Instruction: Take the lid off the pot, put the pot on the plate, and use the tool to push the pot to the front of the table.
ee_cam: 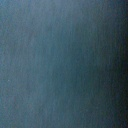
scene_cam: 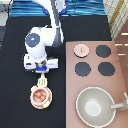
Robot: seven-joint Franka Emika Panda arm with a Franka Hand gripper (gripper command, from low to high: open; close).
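Here the tool [scene_cam: 42, 70] hangs over the black table [scene_cam: 14, 80], clamped on the spatula [scene_cam: 43, 79], whose head points to 6 o'clock in the exterior view. Just past it the uncovered pot [scene_cam: 40, 95] sits on the plate [scene_cam: 31, 101]. At 2 o'clock the lid [scene_cam: 81, 49] lies on the stove [scene_cam: 92, 58]. The grey sink basin is at 4 o'clock, clear of the pot.

Black tabletop [scene_cam: 15, 75] carrying, toward the exterior view's bottom left, the cream plate [scene_cam: 39, 104] bearing the pot [scene_cam: 40, 95], the tool [scene_cam: 42, 78] just above it beneath the gripper [scene_cam: 41, 69], and the brown stove panel [scene_cam: 95, 82] at right.
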